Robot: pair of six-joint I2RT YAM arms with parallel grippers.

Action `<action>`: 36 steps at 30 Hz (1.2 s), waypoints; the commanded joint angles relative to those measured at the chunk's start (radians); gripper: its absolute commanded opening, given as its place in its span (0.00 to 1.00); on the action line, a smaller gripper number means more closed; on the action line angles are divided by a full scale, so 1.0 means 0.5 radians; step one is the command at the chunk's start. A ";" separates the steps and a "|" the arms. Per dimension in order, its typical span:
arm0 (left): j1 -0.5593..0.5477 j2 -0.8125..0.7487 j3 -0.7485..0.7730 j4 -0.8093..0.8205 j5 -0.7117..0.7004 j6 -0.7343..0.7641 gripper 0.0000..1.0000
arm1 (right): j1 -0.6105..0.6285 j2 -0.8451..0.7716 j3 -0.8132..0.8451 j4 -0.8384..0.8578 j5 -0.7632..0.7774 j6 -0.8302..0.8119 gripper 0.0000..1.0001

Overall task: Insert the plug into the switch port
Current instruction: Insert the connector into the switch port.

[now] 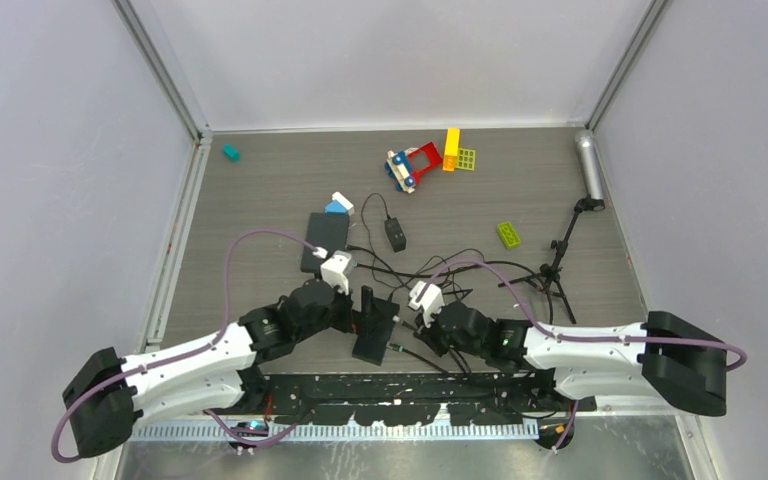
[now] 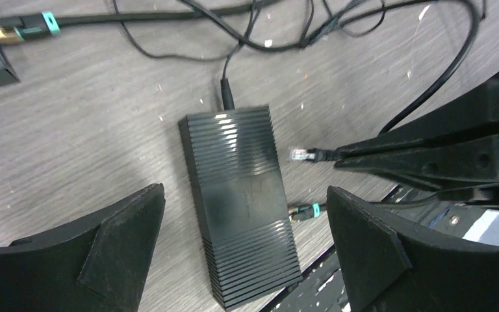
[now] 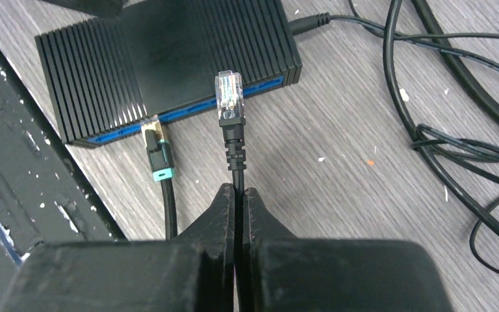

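Observation:
The switch (image 1: 374, 327) is a black ribbed box lying near the table's front edge. It also shows in the left wrist view (image 2: 240, 201) and in the right wrist view (image 3: 169, 58), where its blue port side faces my right gripper. My right gripper (image 3: 239, 192) is shut on the black cable just behind the clear plug (image 3: 229, 91). The plug's tip points at the port side and is close to it. The plug also shows in the left wrist view (image 2: 299, 155). My left gripper (image 2: 244, 190) is open, with one finger on each side of the switch, above it.
A second cable with a gold plug and teal band (image 3: 156, 148) sits at the switch's port side near its corner. Loose black cables (image 1: 460, 268) lie behind the switch. A second black box (image 1: 326, 243), a power adapter (image 1: 396, 234), a tripod (image 1: 558, 262) and toy bricks (image 1: 425, 160) lie farther back.

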 commanded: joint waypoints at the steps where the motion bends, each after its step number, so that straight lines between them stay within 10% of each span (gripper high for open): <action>1: -0.115 0.128 0.060 -0.013 -0.133 0.039 0.98 | 0.045 -0.144 0.014 -0.103 -0.026 0.032 0.00; 12: -0.429 0.449 0.166 -0.111 -0.451 0.007 1.00 | 0.046 -0.217 -0.128 0.221 0.363 -0.203 0.00; 24: -0.535 0.902 0.295 -0.031 -0.644 -0.033 0.97 | 0.048 -0.419 -0.122 0.002 0.131 -0.116 0.00; 36: -0.537 0.542 0.149 -0.289 -0.671 0.019 0.81 | 0.049 -0.671 -0.046 -0.302 0.070 -0.030 0.00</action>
